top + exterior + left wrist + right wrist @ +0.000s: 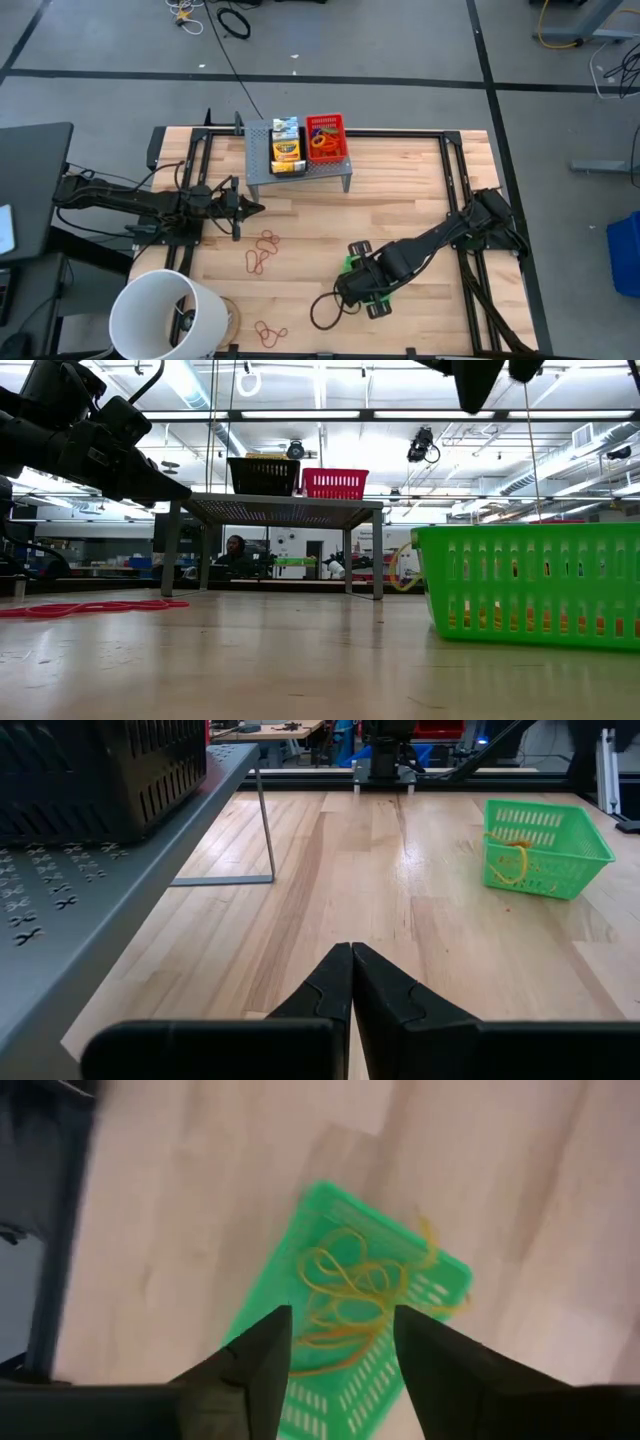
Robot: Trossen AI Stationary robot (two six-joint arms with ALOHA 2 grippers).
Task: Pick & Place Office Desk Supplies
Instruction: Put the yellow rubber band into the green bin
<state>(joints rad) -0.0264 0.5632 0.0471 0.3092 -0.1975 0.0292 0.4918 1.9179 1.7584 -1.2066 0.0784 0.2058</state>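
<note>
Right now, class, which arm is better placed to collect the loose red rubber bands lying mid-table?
Probably the left: its shut gripper sits beside the red rubber bands. The open right gripper hangs over the green mesh tray.

The wooden table (pixel 400 200) carried a grey riser (pixel 300 172) at its far edge; nearer lay loose rubber bands (pixel 262 252), a green tray (pixel 352 268) and a white bucket (pixel 165 318).

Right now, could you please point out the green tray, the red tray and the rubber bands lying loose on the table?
green tray (pixel 545 845): left wrist view, its near side wall.
red tray (pixel 325 125): high view, its far rim.
rubber bands (pixel 262 252): high view, middle of the loose cluster.
</note>
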